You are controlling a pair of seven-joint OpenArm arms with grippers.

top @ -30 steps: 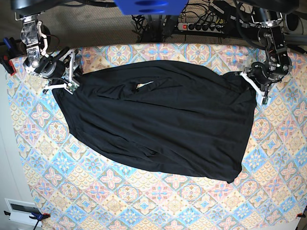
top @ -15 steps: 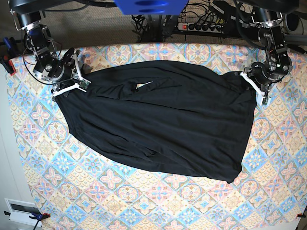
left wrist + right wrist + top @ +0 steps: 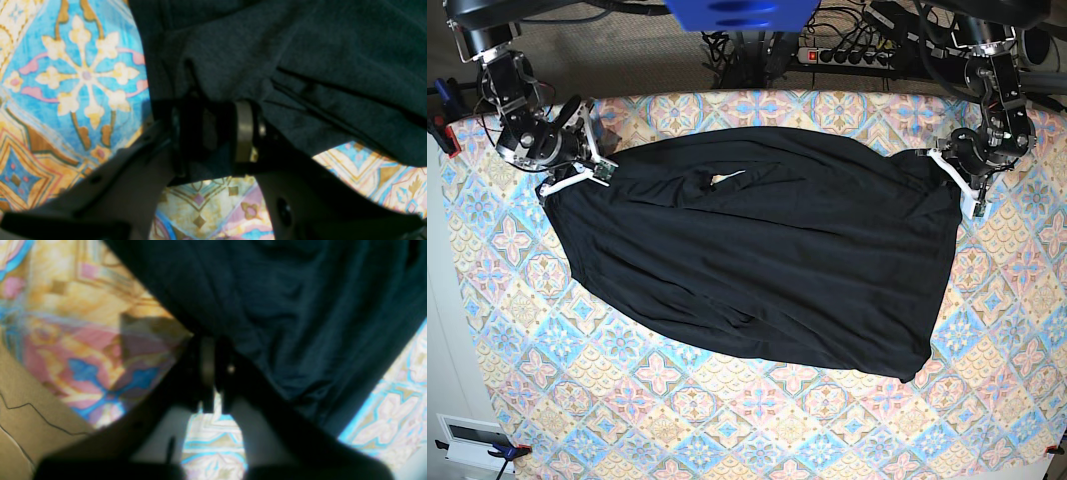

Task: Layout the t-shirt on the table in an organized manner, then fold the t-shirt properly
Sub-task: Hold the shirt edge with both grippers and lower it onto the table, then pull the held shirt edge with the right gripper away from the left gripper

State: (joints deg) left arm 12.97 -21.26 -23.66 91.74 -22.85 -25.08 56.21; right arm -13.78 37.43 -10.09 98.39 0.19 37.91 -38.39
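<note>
1. Looking through my left wrist camera, I see my left claw [image 3: 213, 133] part open over a bunched edge of the t-shirt [image 3: 300, 60] — black fabric shows in the gap between the fingers [image 3: 244, 131]. The cloth spreads from 12 round to 3 o'clock, and the table [image 3: 76, 76] shows its blue floral tile at 9 o'clock.

2. From my right wrist camera, my right claw [image 3: 213, 373] is pinched together on the t-shirt [image 3: 283, 306] edge, the dark fabric rising from the fingertips toward 12 and 2 o'clock. Patterned table [image 3: 66, 340] lies at 9 o'clock; the view is blurred.

3. In the base view the t-shirt [image 3: 767, 250] lies spread across the middle of the table [image 3: 727, 420], wrinkled, with a small gap near its upper fold. My right claw [image 3: 577, 165] holds its corner at 10 o'clock — my left claw [image 3: 962, 180] is part open at the opposite edge at 2 o'clock.
</note>
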